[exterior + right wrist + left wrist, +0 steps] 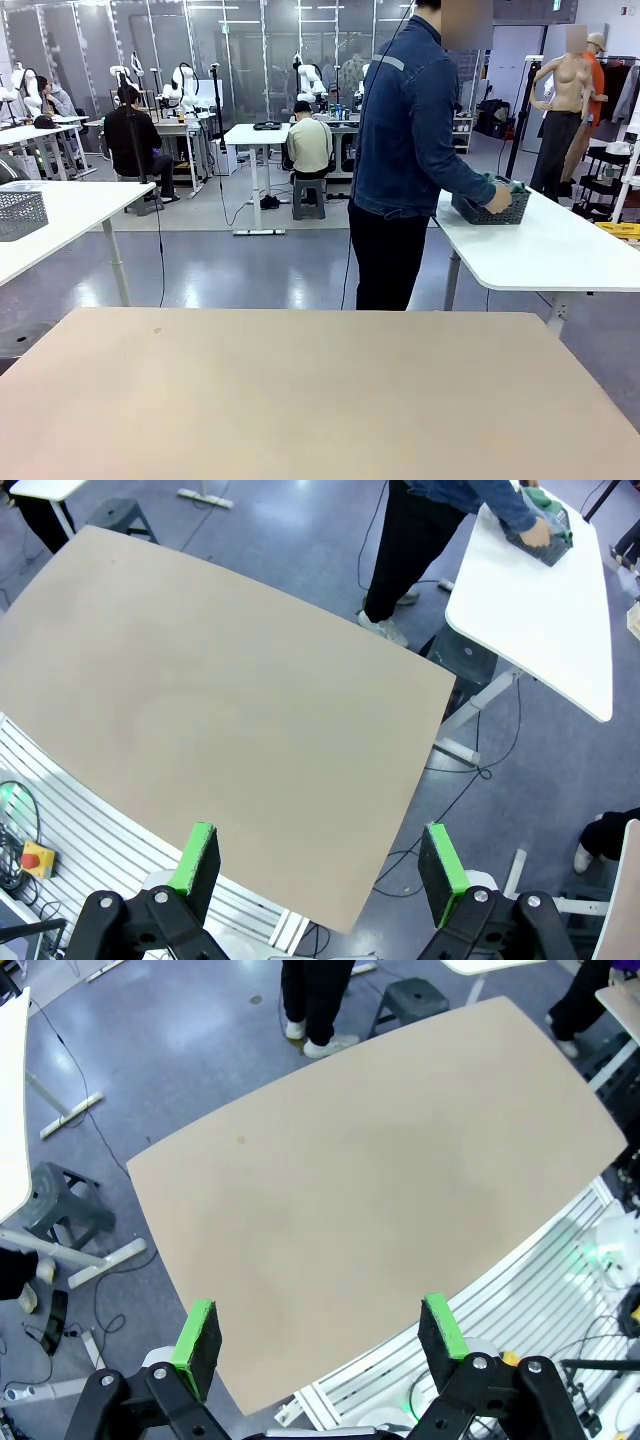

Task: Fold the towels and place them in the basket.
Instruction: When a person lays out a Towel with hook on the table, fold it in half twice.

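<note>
Standing beyond the far edge of a wide beige desk [300,390], a person [405,130] in a blue denim jacket and black trousers faces towards the picture's right. They lean over a separate white desk [540,250] that stands well apart from the beige one. On that white desk sits the dark grey mesh basket [490,210], with a dull green towel [512,184] bunched inside it and showing above the rim. The person's hand [497,200] rests on the basket's near rim.

From the left wrist, the robot's left hand [318,1325] hangs high above the beige desk, its two green-padded fingers spread wide with nothing between them. From the right wrist, the robot's right hand [318,848] is likewise spread wide and holds nothing, also above the beige desk; farther off this view shows the person bent over the basket [548,535] on the white desk [540,610].

A second grey mesh basket [20,212] stands on another white desk at the far left.
</note>
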Robot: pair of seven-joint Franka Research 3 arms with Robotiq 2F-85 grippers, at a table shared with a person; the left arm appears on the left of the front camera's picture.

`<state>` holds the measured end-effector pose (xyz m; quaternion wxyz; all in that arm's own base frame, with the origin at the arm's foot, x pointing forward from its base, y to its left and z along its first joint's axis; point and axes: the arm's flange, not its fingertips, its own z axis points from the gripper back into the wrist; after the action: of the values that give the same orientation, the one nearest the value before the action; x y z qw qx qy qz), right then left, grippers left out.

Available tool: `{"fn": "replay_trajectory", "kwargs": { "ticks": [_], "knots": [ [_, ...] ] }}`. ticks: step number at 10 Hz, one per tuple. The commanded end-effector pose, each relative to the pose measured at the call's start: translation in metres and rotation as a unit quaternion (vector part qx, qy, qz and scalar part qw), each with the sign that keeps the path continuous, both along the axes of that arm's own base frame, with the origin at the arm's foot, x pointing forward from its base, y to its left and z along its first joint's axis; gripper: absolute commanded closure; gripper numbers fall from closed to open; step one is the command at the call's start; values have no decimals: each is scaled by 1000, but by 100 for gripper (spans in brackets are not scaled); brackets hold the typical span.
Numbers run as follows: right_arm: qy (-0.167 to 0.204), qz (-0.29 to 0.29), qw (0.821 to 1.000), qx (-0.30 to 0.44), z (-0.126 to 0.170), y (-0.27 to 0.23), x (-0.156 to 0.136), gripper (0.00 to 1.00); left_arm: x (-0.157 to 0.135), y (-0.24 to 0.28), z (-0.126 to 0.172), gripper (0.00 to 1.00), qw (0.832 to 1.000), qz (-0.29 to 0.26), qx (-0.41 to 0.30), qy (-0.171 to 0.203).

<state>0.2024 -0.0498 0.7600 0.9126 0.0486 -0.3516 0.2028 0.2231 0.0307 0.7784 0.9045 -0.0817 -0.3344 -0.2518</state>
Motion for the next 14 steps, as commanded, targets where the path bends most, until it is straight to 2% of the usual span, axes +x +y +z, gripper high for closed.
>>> {"fn": "replay_trajectory", "kwargs": {
  "ticks": [1,14],
  "knots": [
    [0,0,1000,1,0,-1,0,0,0,-1,0,0,1000,-3,1,0],
    [0,0,1000,1,0,-1,0,0,0,-1,0,0,1000,-3,1,0]
  ]
}}
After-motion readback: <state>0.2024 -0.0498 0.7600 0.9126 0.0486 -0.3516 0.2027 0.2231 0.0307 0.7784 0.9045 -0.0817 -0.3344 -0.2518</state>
